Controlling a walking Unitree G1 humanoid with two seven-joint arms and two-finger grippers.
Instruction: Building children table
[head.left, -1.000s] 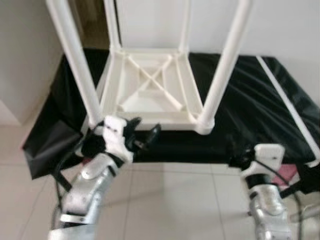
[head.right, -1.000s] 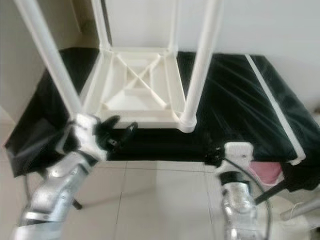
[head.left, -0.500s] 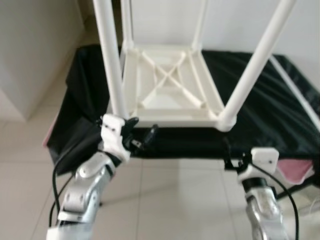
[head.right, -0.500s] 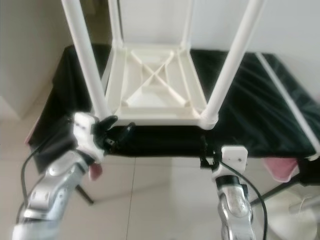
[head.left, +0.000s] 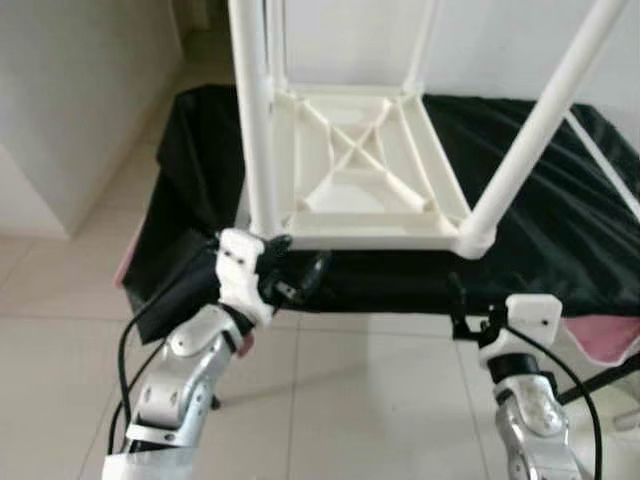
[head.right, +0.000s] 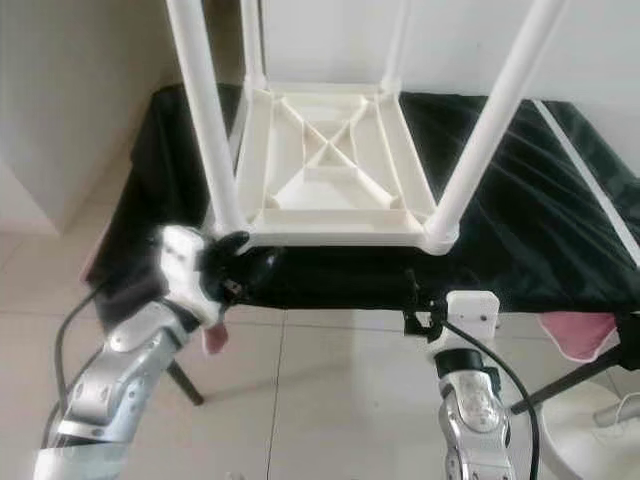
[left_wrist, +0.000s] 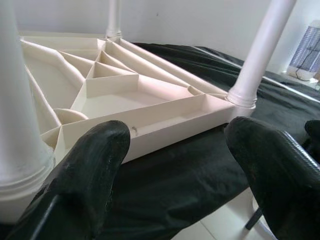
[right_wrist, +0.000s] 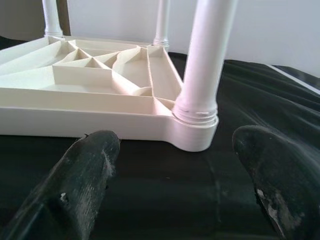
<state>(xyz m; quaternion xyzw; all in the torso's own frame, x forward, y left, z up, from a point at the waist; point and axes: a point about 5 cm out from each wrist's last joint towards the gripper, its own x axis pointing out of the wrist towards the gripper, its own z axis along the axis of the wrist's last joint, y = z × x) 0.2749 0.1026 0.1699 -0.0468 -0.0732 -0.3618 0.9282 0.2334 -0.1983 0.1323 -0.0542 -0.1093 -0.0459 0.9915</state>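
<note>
The children's table (head.left: 365, 180) lies upside down on the black-draped surface (head.left: 540, 235), all four legs fitted. Left end effector (head.left: 295, 280), open, sits at 7 o'clock of it; right end effector (head.right: 412, 305), open, at 5 o'clock. Judging by this, next comes gripping the near rim to flip it.

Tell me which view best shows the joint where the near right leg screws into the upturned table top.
The right wrist view: the near right leg meets its corner socket close up, with the threaded collar sharp between the open jaws of the right gripper. Both eye views show that joint small and from above. The left wrist view shows it off to one side.
</note>
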